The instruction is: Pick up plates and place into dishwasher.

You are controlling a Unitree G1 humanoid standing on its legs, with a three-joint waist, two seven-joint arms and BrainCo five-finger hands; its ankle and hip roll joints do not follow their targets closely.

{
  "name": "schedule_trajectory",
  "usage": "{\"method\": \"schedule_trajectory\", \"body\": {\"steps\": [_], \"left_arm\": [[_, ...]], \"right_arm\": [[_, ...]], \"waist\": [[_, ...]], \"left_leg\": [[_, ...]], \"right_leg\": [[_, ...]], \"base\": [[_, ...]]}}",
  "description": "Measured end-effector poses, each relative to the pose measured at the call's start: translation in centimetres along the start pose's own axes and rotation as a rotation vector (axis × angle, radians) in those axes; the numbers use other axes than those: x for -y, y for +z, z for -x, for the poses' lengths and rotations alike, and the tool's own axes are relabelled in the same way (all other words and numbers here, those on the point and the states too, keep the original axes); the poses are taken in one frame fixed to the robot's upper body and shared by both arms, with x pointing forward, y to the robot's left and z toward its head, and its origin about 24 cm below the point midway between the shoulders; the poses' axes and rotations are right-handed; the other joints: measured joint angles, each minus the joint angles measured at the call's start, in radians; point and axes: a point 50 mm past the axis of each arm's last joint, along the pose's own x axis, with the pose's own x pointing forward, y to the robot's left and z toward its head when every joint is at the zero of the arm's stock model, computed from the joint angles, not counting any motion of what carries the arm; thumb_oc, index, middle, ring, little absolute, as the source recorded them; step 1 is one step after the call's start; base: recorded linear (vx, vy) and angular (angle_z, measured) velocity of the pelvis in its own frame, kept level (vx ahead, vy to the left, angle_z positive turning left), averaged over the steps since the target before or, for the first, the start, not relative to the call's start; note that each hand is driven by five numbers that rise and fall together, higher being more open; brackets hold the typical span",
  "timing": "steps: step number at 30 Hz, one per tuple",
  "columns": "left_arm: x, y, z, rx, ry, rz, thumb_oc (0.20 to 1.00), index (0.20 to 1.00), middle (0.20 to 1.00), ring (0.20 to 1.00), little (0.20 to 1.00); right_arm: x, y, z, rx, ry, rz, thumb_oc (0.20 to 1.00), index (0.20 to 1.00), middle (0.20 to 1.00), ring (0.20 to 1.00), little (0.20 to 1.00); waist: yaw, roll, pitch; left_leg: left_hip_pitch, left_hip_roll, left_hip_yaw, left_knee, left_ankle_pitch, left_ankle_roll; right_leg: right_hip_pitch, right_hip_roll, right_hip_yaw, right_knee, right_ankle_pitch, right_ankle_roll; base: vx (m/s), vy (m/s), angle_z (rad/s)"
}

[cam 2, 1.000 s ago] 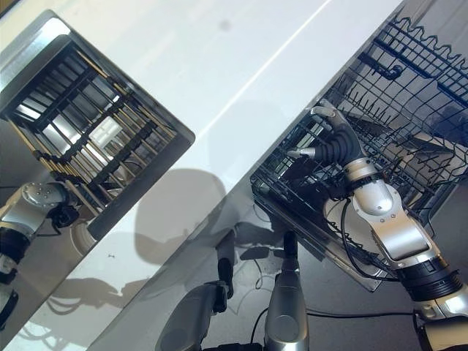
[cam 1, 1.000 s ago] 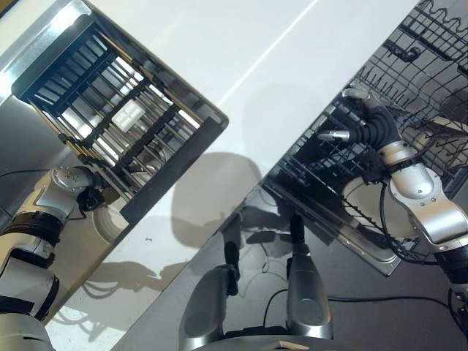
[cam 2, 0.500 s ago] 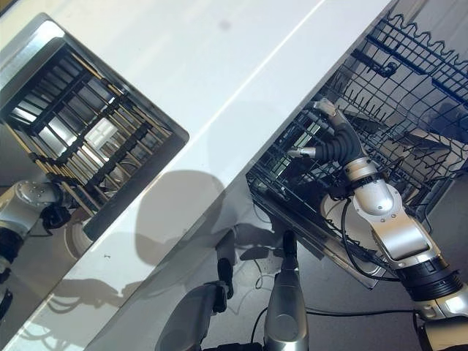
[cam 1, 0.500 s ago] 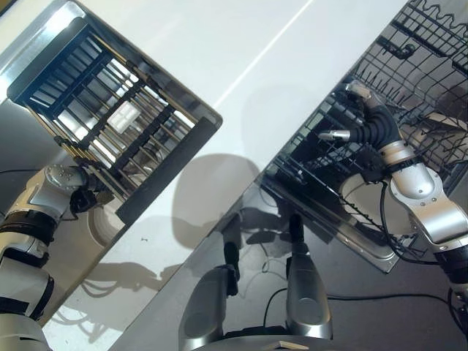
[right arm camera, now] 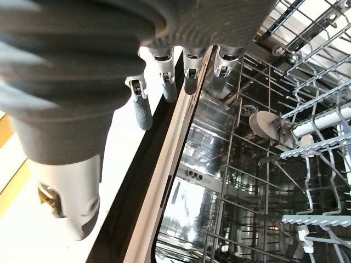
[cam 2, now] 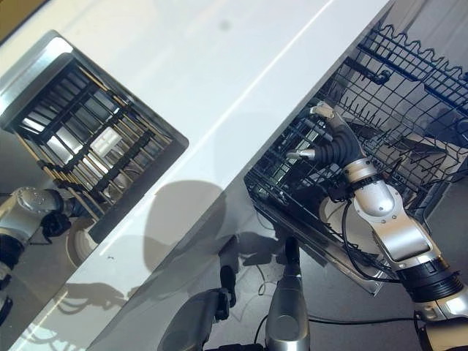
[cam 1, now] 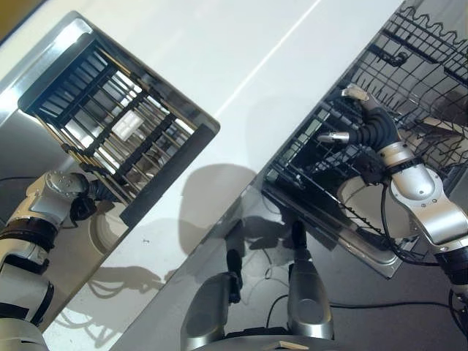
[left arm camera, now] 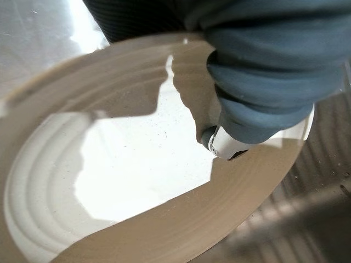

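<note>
A white plate (left arm camera: 137, 181) lies just beside the dish rack (cam 1: 110, 124) at the robot's left, w/ the left robot hand (left arm camera: 263, 82) directly over it; the wrist view shows the dark ribbed cover and one finger base above the plate's rim, and the fingers have just closed on the plate's rim. In the head views the plate (cam 1: 106, 230) shows as a pale round edge below the rack's dark front bar, by the left wrist.

The rack sits in a steel-rimmed recess in the white tabletop (cam 1: 241, 58), its dark slats running diagonally.

At right, the right robot hand (cam 1: 356, 117) is at the near edge of the dishwasher's wire basket (cam 1: 409, 80), thumb and fingers spread apart and holding nothing. Its wrist view shows the fingers (right arm camera: 164, 76) straight, lined along the dishwasher's dark rim, w/ grey wire tines (right arm camera: 307, 126) and the steel tub (right arm camera: 208, 181) beyond.
</note>
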Motion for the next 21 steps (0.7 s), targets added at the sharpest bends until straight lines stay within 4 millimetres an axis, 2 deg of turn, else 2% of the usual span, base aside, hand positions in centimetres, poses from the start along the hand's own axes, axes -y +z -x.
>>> {"method": "schedule_trajectory", "body": {"steps": [5, 10, 15, 18, 21], "left_arm": [[1.7, -1.3, -0.8, 0.004, 0.048, 0.028, 0.200, 0.200, 0.200, 0.200, 0.200], [3.4, -2.9, -1.3, -0.001, 0.188, 0.070, 0.200, 0.200, 0.200, 0.200, 0.200], [5.2, -4.1, -1.0, 0.009, 0.283, 0.124, 0.200, 0.200, 0.200, 0.200, 0.200], [6.1, -4.9, -0.9, 0.002, 0.323, 0.142, 0.200, 0.200, 0.200, 0.200, 0.200], [6.0, -5.1, -0.3, 0.011, 0.385, 0.155, 0.200, 0.200, 0.200, 0.200, 0.200]], "right_arm": [[-0.3, -0.6, 0.6, -0.030, 0.017, -0.003, 1.000, 1.000, 1.000, 1.000, 1.000], [-0.5, -2.0, 2.0, -0.094, 0.016, -0.016, 1.000, 1.000, 1.000, 1.000, 1.000], [-1.1, -3.6, 3.8, -0.184, 0.005, -0.035, 1.000, 1.000, 1.000, 1.000, 1.000], [-1.8, -4.4, 4.4, -0.225, 0.002, -0.058, 1.000, 1.000, 1.000, 1.000, 1.000], [-2.1, -4.9, 5.1, -0.251, -0.010, -0.067, 1.000, 1.000, 1.000, 1.000, 1.000]], "waist": [[0.003, 0.017, -0.019], [0.035, 0.025, -0.061], [0.082, 0.033, -0.101], [0.089, 0.034, -0.134], [0.102, 0.036, -0.145]], "left_leg": [[0.046, 0.006, -0.002, -0.040, 0.011, -0.007], [0.073, 0.019, -0.033, -0.089, 0.038, -0.025], [0.106, 0.042, -0.069, -0.135, 0.065, -0.045], [0.108, 0.051, -0.093, -0.156, 0.081, -0.053], [0.122, 0.057, -0.108, -0.175, 0.093, -0.059]], "right_leg": [[0.048, 0.006, -0.011, -0.034, 0.000, 0.000], [0.079, 0.017, -0.042, -0.062, -0.004, -0.007], [0.111, 0.039, -0.078, -0.066, -0.015, -0.026], [0.120, 0.046, -0.098, -0.071, -0.018, -0.033], [0.140, 0.053, -0.114, -0.089, -0.013, -0.039]], "base": [[0.02, -0.045, 0.02], [0.01, -0.082, 0.13], [0.03, -0.088, 0.18], [0.02, -0.064, 0.19], [0.02, -0.084, 0.12]]}}
